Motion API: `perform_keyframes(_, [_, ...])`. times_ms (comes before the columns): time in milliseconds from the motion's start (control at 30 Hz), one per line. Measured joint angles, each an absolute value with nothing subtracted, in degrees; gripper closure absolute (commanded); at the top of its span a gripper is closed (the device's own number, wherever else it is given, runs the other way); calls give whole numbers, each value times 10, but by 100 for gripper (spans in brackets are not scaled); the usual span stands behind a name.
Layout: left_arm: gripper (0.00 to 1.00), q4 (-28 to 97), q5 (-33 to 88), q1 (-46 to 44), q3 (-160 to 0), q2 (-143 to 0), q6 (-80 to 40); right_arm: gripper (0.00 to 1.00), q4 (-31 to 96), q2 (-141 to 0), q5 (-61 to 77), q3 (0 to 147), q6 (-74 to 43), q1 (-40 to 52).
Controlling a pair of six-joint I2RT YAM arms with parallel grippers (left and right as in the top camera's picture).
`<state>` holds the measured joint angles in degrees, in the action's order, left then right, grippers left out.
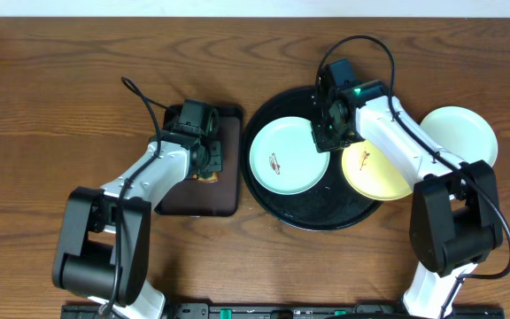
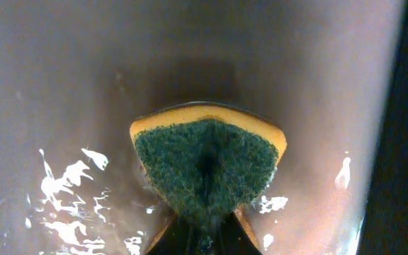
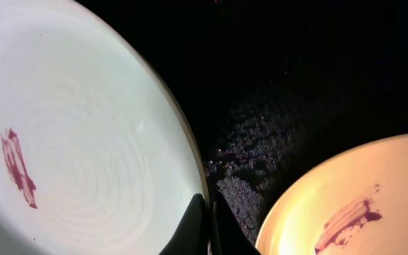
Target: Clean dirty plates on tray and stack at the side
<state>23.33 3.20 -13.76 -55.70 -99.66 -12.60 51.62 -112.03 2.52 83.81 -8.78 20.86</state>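
The round black tray [image 1: 312,213] holds a mint-blue plate [image 1: 282,159] with a reddish smear and a yellow plate [image 1: 374,173], also smeared. A third pale plate [image 1: 463,133] lies on the table to the tray's right. My right gripper [image 1: 328,133] is shut on the mint-blue plate's right rim; the right wrist view shows its fingers [image 3: 208,219] pinching that rim [image 3: 83,142], with the yellow plate [image 3: 360,198] beside it. My left gripper [image 1: 206,164] is over the brown tray, shut on a green and yellow sponge [image 2: 204,163].
The rectangular dark-brown tray [image 1: 197,190] lies left of the black tray; its wet surface [image 2: 83,85] fills the left wrist view. Bare black tray floor [image 3: 296,71] with droplets separates the two plates. The right arm crosses over part of the yellow plate.
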Motion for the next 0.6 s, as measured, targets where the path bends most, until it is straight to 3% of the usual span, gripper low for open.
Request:
perform_keyframes(367, [93, 236, -47, -145, -548, -734, -126, 96, 500, -1120, 22, 813, -88, 209])
perform_keyframes(600, [92, 216, -82, -145, -548, -648, -124, 96, 444, -1120, 18, 762, -88, 209])
